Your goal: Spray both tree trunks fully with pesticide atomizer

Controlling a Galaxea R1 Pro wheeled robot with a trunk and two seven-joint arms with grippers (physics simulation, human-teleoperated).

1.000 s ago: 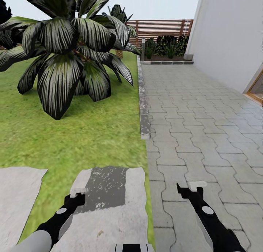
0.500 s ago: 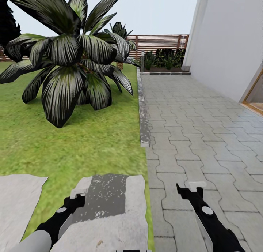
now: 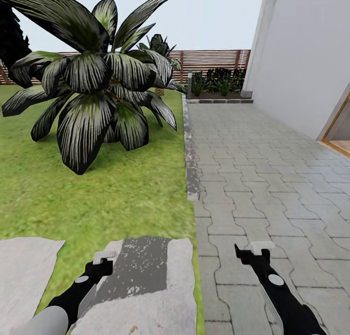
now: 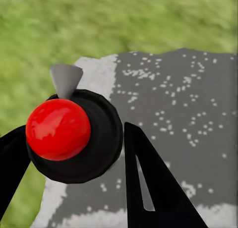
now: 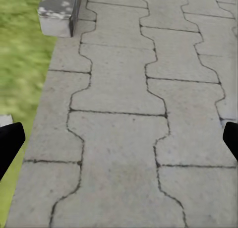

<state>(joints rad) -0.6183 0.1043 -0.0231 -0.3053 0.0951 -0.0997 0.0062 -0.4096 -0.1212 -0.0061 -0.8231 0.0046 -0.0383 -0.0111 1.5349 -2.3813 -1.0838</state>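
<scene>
My left gripper (image 4: 74,153) is shut on the pesticide atomizer (image 4: 94,139), a black bottle with a red spot and a grey nozzle, held between the black fingers (image 4: 148,178). In the head view that left gripper (image 3: 99,263) hangs low over a grey stepping stone (image 3: 146,301) set in the grass floor (image 3: 121,194). Fine whitish specks dot a dark patch (image 3: 141,264) on the stone. My right gripper (image 3: 255,251) hovers over the paving, open and empty (image 5: 119,139). A dark tree is partly in view at the top left of the head view.
A large dark-leaved palm (image 3: 97,92) stands on the lawn ahead left. A stone kerb (image 3: 191,150) divides the grass from grey paving (image 3: 262,169). A white house wall (image 3: 301,58) rises on the right, with a slatted fence (image 3: 214,62) and bushes (image 3: 218,82) at the back.
The whole picture has shifted down a little, showing more sky and fence, so the camera has moved. Both arms hold the same pose.
</scene>
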